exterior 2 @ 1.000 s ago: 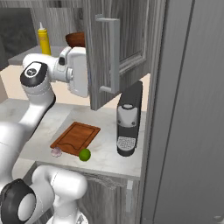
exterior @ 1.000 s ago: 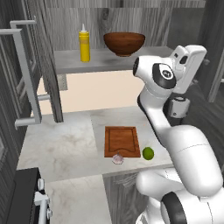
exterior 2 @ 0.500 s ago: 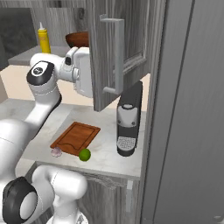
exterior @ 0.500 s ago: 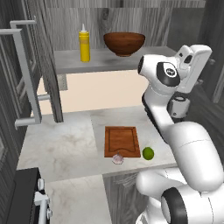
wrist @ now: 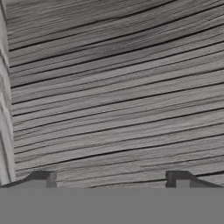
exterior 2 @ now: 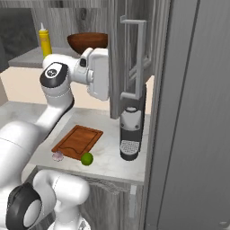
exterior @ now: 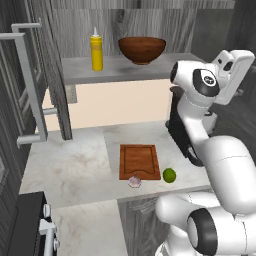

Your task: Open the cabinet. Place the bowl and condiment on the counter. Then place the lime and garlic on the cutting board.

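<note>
Both doors of the cabinet stand open: the left door (exterior: 50, 75) and the right door (exterior 2: 120, 49) with its bar handle (exterior 2: 140, 58). On the inner shelf (exterior: 125, 71) stand the yellow condiment (exterior: 96, 50) (exterior 2: 45, 41) and the dark wooden bowl (exterior: 142, 49) (exterior 2: 87, 42). Below, the cutting board (exterior: 139, 161) (exterior 2: 77, 141) lies on the counter (exterior: 75, 165). The garlic (exterior: 134, 181) (exterior 2: 57, 156) and lime (exterior: 169, 175) (exterior 2: 87, 158) rest by its near edge. My gripper (wrist: 113, 179) is open, its tips wide apart right against the right door's woodgrain inner face.
A black coffee machine (exterior 2: 130, 134) stands on the counter under the right door, right of the board. A tall dark panel (exterior 2: 193, 112) rises at the far right. A black stove edge (exterior: 25, 225) sits at the lower left.
The right cabinet door has swung wider open to the right, and my hand has followed it rightward and a little up. Bowl, condiment, lime and garlic have not moved.
</note>
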